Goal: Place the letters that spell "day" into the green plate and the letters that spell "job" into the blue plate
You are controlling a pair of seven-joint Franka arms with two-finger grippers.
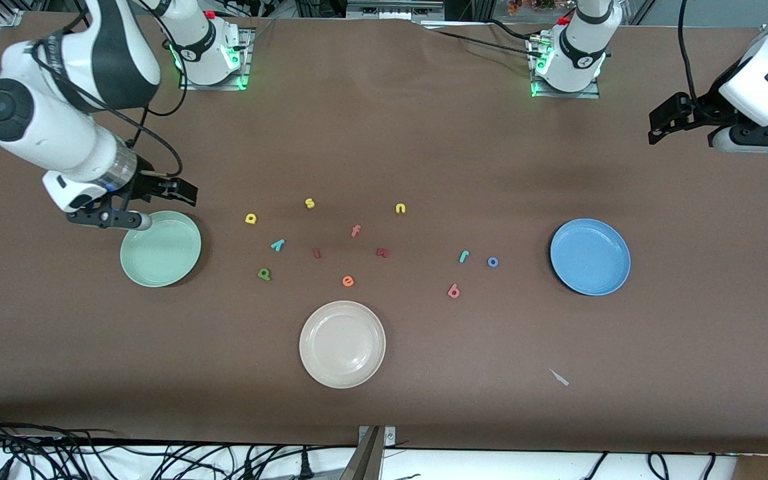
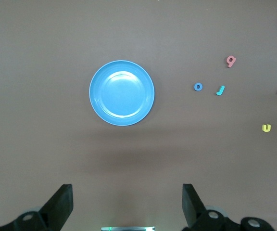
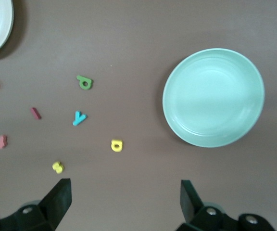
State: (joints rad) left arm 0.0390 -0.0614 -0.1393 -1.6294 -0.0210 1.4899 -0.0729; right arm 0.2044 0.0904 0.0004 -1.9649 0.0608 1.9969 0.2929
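With both plates lying bare and the letters sitting between them, the right gripper (image 1: 157,193) is hovering spread at the green plate's (image 1: 161,249) twelve o'clock rim, the left gripper (image 1: 674,120) is waiting spread, and similar neighbouring letters are risking a mix-up.

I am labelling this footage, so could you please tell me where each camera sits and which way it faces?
Front view: high across the table, facing both arm bases; shows the right gripper at the round mint-green plate and the left gripper.
Left wrist view: looks down on the round blue plate; its open fingers show.
Right wrist view: looks down on the green plate; open fingers show.
Shared: front and left wrist show the blue plate.
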